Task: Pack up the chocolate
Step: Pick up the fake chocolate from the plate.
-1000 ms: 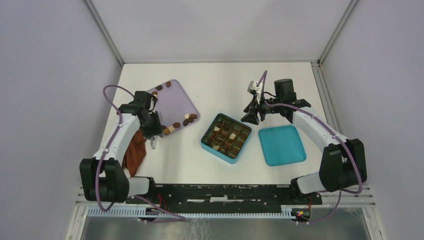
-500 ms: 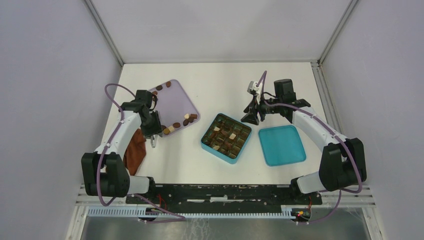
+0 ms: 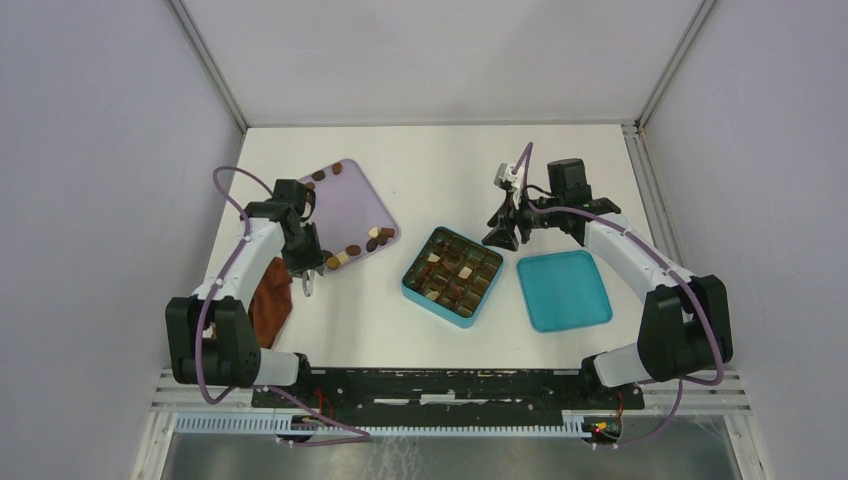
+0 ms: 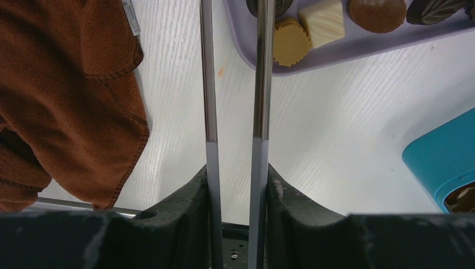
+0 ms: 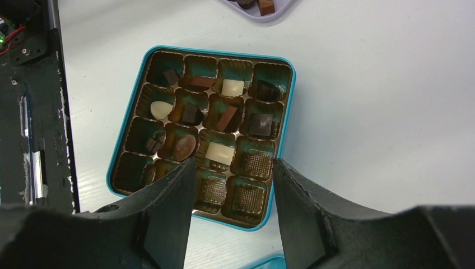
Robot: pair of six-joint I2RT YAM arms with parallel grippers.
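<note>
Chocolate pieces (image 4: 291, 42), ridged tan, cream and glossy brown, lie in the smooth lilac plastic tray (image 4: 364, 42) at upper right; more fill the teal square gridded box (image 5: 224, 54). Left end effector (image 4: 234, 17): holding metal tongs; right end effector (image 5: 232, 165): released, empty.

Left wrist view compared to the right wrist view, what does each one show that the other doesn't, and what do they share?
Only the left wrist view shows the reddish-brown cloth and a tan round chocolate beside a cream chocolate at the tray's edge. Only the right wrist view shows the whole grid of cells inside the teal box, some filled and some empty, plus the black base rail. Both show the white table, part of the lilac tray and at least a corner of the teal box.
</note>
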